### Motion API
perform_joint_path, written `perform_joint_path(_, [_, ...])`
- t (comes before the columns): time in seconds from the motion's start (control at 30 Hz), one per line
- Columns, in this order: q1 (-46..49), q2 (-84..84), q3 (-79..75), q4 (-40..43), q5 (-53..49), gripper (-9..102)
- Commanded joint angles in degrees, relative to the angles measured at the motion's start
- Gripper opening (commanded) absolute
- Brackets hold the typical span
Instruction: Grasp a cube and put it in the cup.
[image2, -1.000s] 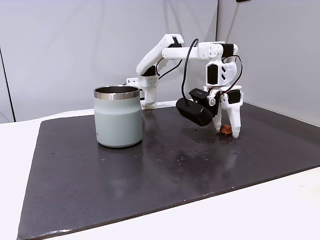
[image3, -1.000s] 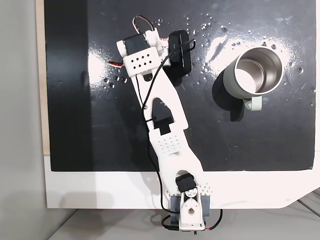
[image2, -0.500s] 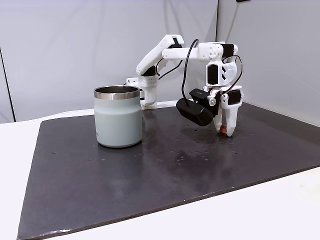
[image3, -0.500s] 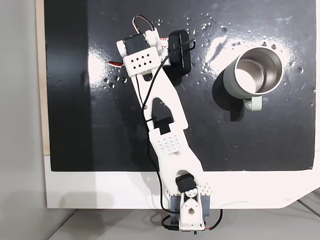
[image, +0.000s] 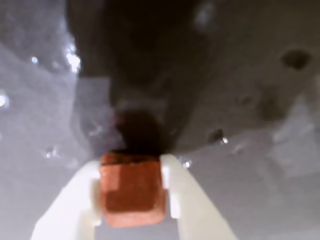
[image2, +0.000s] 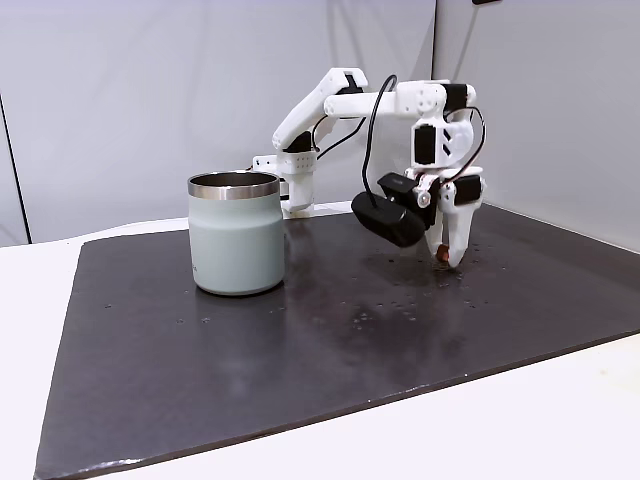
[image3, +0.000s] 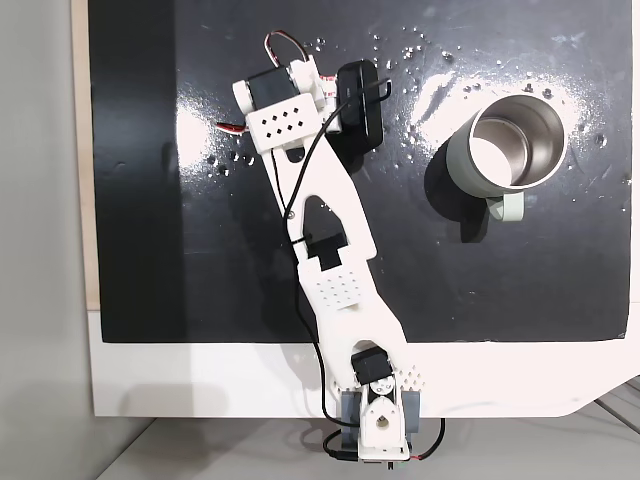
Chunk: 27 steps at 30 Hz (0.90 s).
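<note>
Closed since a second ago: back then the gripper (image2: 447, 260) was spread wide with its tips down on the mat around the cube (image2: 441, 257), and now it's clamped on the cube and still low at the surface, shifted slightly toward the cup (image2: 237, 234) in the side-on fixed view. Nothing else seems to have been moved; the cup is parked in the same spot.

Up close in the wrist view, the cube (image: 132, 189) is seen pinched between the two white fingers (image: 176, 192), one pressed against each side, so the gripper (image: 131, 192) is closed on it. A reddish-orange block with softened edges, a bit blurry. Below it the glossy dark mat (image: 260, 125) is seen with a dark smudge of shadow just ahead of the cube and some specks and glints scattered about.

In the side-on fixed view the cube is only a small reddish spot at the fingertips, so whether it's fully off the mat (image2: 330, 340) can't be said for certain. The black wrist camera (image2: 390, 220) is hung beside the gripper on the cup side.

The cup is stood upright on the mat, well apart from the gripper, pale grey-green with a steel rim. From the top-down fixed view its inside (image3: 518, 142) is seen shiny, and a stubby tab is stuck out of its side. The mat is laid on a white counter (image3: 500, 380), with the arm's base (image3: 375, 425) mounted at the counter's near edge.
</note>
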Motion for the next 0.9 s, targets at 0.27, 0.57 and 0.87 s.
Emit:
perform_joint_path(0.27, [3.3,30.3,8.6,-0.2,2.3,4])
perform_joint_path(0.57, [6.7,40.3,13.7,0.0,1.9,4])
perform_joint_path(0.87, [16.3,43.0,13.5,3.2,1.7,4])
